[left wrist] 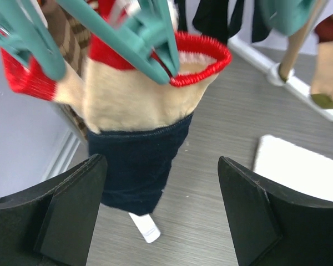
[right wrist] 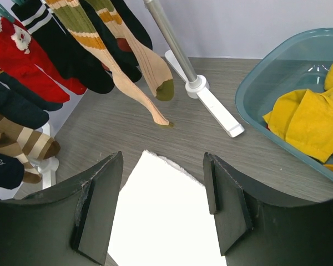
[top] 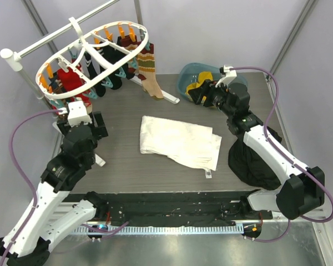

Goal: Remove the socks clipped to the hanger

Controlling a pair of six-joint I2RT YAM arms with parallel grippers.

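The white oval hanger (top: 72,62) hangs at the back left with orange and teal clips. Several socks hang from it: red (top: 72,80), black (top: 112,77) and a striped tan one (top: 149,69). My left gripper (left wrist: 158,216) is open just under a clipped sock with a red cuff, cream middle and navy foot (left wrist: 136,133), held by a teal clip (left wrist: 147,36); the sock hangs between my fingers, untouched. My right gripper (right wrist: 162,205) is open and empty above the white cloth; the hanging socks (right wrist: 44,61) show at its upper left. Yellow socks (right wrist: 311,119) lie in the teal basin.
A white cloth (top: 180,141) lies mid-table. A teal basin (top: 191,75) stands at the back right. A black garment heap (top: 255,160) lies at the right. The white pole stand's foot (right wrist: 213,108) and pole (top: 61,36) are at the back.
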